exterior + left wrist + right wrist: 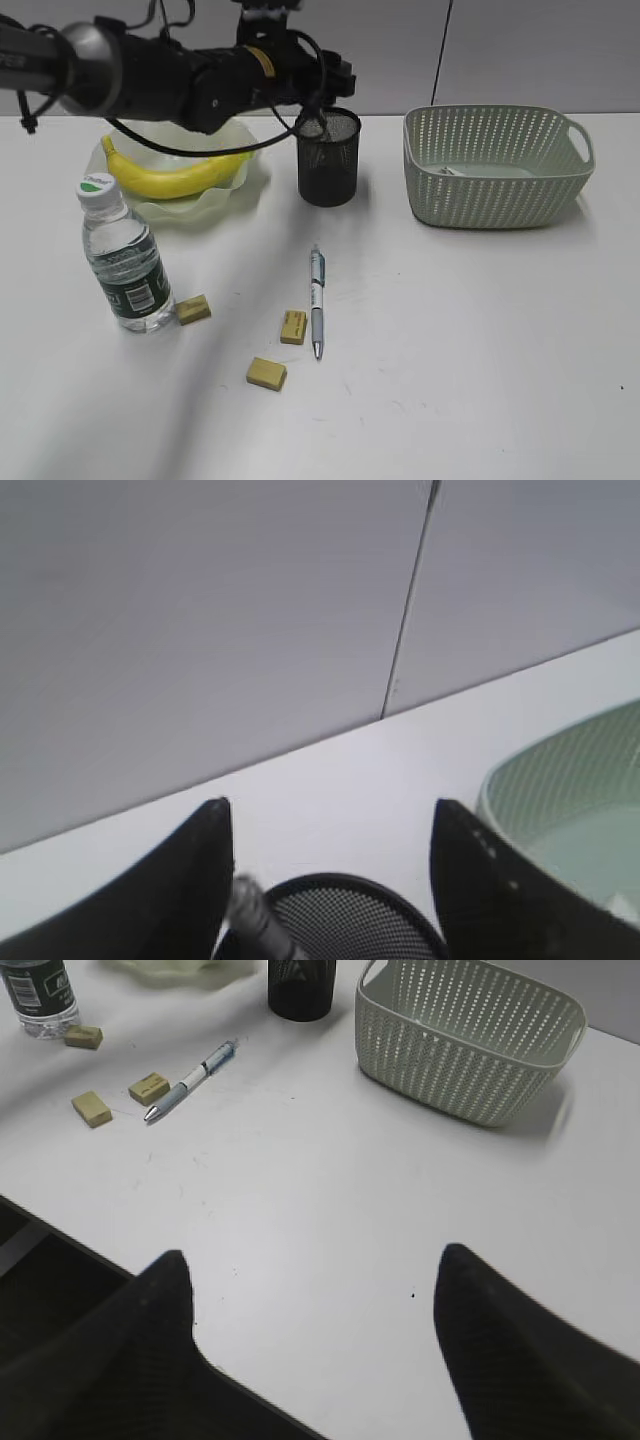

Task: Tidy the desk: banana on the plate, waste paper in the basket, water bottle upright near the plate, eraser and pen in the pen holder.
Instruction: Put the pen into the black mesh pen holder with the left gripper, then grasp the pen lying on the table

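1. My left gripper hangs right over the pen holder near the bench's far edge, its jaws spread apart with nothing pinched between them; a slim grey rod-like thing leans at the holder's rim below.
2. My right gripper hovers above the bench's near edge, jaws spread wide and empty.
3. The banana lies in the plate toward the far left corner.
4. The water bottle stands upright at the left side, just in front of the plate.
5. The basket sits toward the far right corner, with a pale scrap inside that looks like the waste paper.
6. The pen lies mid-bench, pointing toward the near edge.
7. Three yellow erasers lie near it: one touching the bottle's base, one just beside the pen, one nearer the front.
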{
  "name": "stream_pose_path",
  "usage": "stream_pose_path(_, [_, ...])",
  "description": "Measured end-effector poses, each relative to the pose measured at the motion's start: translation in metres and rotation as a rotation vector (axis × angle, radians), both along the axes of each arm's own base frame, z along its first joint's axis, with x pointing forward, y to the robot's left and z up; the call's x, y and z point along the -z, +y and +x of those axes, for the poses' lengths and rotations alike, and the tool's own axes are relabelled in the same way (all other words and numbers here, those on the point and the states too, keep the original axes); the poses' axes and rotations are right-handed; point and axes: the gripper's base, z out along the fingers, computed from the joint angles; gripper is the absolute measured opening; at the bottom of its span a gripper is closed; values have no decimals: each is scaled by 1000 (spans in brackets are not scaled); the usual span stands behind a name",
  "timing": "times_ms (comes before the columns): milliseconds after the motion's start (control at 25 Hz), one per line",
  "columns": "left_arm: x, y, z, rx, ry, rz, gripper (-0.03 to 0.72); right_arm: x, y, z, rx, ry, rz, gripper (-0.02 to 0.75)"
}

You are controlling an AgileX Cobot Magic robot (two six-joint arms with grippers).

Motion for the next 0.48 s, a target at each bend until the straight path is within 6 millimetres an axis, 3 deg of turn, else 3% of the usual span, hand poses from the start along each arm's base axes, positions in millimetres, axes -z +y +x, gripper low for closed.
stream_pose_path(320, [-75, 17, -23, -22, 21, 51, 468, 0, 0, 0, 0, 0, 0, 591])
stream_pose_path(480, [-116, 36, -47, -52, 97, 116, 468, 0, 0, 0, 0, 0, 0, 591])
